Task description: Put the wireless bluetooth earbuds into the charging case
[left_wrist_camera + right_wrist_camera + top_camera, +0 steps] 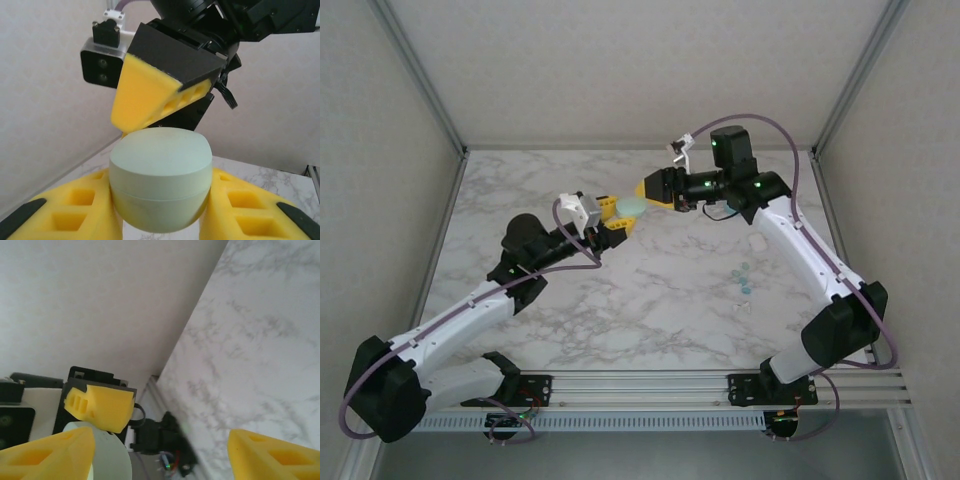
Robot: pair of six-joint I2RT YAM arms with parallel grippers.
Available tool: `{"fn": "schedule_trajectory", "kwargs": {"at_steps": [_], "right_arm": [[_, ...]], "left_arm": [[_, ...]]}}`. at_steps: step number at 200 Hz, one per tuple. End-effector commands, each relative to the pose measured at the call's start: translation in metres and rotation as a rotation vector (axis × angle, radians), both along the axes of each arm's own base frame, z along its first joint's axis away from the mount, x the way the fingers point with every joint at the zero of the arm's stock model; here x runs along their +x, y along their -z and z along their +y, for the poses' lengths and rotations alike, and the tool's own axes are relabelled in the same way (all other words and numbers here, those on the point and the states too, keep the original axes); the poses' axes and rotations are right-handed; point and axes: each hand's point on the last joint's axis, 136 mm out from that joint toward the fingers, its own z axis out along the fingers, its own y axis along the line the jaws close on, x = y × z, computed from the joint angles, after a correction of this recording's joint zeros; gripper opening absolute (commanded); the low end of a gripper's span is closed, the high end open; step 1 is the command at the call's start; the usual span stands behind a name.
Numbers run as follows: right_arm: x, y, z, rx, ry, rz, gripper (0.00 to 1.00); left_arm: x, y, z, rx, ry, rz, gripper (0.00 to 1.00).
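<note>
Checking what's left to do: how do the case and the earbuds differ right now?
The case is gripped by the left gripper; the earbuds lie loose on the table. The case is far bigger than the earbuds. The case looks shut, with the earbuds outside it. Both are pale blue-green.

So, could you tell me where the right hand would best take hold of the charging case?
Probably the upper half of the charging case, above its seam, coming from the far side opposite the left hand. Its fingers clamp the lower half's sides, which leaves that rounded top free.
</note>
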Motion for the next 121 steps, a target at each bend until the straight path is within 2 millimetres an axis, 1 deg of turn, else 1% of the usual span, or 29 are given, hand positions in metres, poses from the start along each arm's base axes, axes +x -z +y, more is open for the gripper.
{"fn": "schedule_trajectory", "kwargs": {"at_steps": [1,36,67,80,102,121], "right_arm": [[-0.028,-0.021,0.009,0.099,-0.116,0.127,0.70],[-0.039,-0.027,0.011,0.125,-0.178,0.140,0.67],[-0.040,-0.021,0.010,0.121,-0.183,0.154,0.61],[-0.042,-0.021,0.011,0.128,-0.198,0.153,0.56],[-0.042,-0.022,0.012,0.137,-0.210,0.155,0.53],[-0.042,-0.021,0.013,0.136,-0.211,0.159,0.53]], "left_arm": [[-0.005,-0.030,0.002,-0.021,-0.010,-0.098,0.19],[-0.002,-0.031,0.002,-0.016,-0.023,-0.102,0.20],[-0.001,-0.030,0.001,-0.014,-0.020,-0.092,0.20],[0.000,-0.030,0.001,-0.011,-0.022,-0.089,0.20],[0.000,-0.026,0.000,0.005,-0.021,-0.079,0.22],[0.002,-0.022,-0.002,0.020,-0.018,-0.073,0.22]]}}
